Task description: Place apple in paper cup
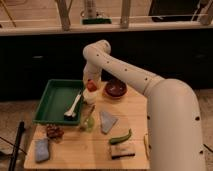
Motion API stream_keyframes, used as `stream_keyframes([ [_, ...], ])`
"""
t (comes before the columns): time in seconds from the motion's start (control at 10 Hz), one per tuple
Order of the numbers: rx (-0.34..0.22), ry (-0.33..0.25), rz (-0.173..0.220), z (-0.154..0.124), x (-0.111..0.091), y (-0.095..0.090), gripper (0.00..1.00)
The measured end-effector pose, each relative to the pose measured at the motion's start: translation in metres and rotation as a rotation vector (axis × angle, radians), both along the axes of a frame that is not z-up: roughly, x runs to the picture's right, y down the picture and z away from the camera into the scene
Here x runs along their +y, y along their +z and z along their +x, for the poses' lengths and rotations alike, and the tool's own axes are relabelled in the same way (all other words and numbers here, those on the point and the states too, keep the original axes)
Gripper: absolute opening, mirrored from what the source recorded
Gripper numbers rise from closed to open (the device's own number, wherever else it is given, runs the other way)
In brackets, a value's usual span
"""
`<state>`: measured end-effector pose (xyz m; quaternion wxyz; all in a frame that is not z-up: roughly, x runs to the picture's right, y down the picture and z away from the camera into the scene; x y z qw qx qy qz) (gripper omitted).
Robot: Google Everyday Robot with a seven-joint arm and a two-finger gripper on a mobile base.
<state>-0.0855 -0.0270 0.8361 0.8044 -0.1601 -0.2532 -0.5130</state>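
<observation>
Green tray (51, 97) sat at the left of the wooden table (135, 117), with a white utensil (73, 105) lying inside it. Just right of the tray, the gripper (91, 83) hung clamped fully onto the apple (91, 87), holding it directly above the paper cup (90, 97), which stood upright on the tabletop. Further right, near the cup, was a dark red bowl (115, 90).
</observation>
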Motion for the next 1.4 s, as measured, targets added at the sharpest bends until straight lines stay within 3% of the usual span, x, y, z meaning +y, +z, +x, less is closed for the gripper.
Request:
stream_keyframes([
  [0.2, -0.009, -0.016, -0.012, -0.0066, 0.0022, 0.0029, 0.08],
  [0.9, -0.014, -0.045, -0.035, -0.0108, 0.0055, 0.0079, 0.77],
  [1.4, -0.014, -0.048, -0.038, -0.0110, 0.0060, 0.0086, 0.80],
])
